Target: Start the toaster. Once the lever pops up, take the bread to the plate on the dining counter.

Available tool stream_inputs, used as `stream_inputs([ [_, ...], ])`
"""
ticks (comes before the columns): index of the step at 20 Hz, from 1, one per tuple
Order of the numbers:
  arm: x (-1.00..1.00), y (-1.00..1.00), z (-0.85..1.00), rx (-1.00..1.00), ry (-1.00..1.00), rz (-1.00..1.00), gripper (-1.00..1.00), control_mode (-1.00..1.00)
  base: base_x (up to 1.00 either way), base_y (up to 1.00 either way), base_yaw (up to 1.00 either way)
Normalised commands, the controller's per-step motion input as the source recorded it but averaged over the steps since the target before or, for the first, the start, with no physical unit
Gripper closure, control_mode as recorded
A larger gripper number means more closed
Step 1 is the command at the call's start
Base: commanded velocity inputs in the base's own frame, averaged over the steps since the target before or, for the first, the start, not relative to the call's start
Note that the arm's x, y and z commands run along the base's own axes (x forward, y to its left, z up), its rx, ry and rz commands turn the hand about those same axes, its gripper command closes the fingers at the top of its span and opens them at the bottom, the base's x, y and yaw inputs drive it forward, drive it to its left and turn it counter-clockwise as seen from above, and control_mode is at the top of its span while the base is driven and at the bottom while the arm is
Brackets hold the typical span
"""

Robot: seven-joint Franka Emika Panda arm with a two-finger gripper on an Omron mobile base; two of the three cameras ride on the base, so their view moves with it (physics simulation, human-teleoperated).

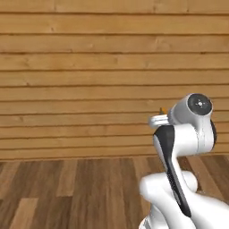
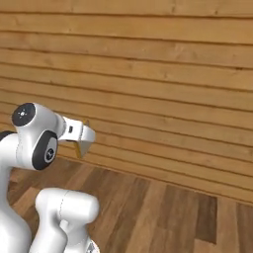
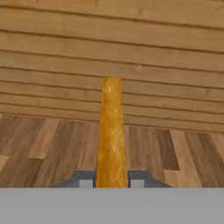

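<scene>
Gripper (image 3: 112,183) is clamping the bread (image 3: 112,131) edge-on, center of hand view; we're facing plank wall (image 1: 89,67) and wooden floor (image 1: 67,188). Toasting looks done; we're judging the plate drop-off remains.

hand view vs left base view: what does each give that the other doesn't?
Hand view alone: the bread seen edge-on, a tall golden-brown strip clamped between the gripper fingertips. Left base view alone: the arm's white elbow and dark joints, with the gripper pointing away and just a sliver of brown bread above it. Both: the wooden plank wall and the wood floor ahead.
</scene>
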Motion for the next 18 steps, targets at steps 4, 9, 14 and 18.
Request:
stream_inputs([
  [4, 0.0, 0.0, 0.0, 0.0, 0.0, 0.0, 1.0, 1.0, 1.0, 0.0, 0.65],
  [9, 0.0, 0.0, 0.0, 0.0, 0.0, 0.0, 1.0, 1.0, 1.0, -0.08, 0.79],
  [14, 0.0, 0.0, 0.0, 0.0, 0.0, 0.0, 1.0, 1.0, 0.99, -0.17, 0.88],
  [18, 0.0, 0.0, 0.0, 0.0, 0.0, 0.0, 1.0, 1.0, 0.88, -0.16, 0.92],
])
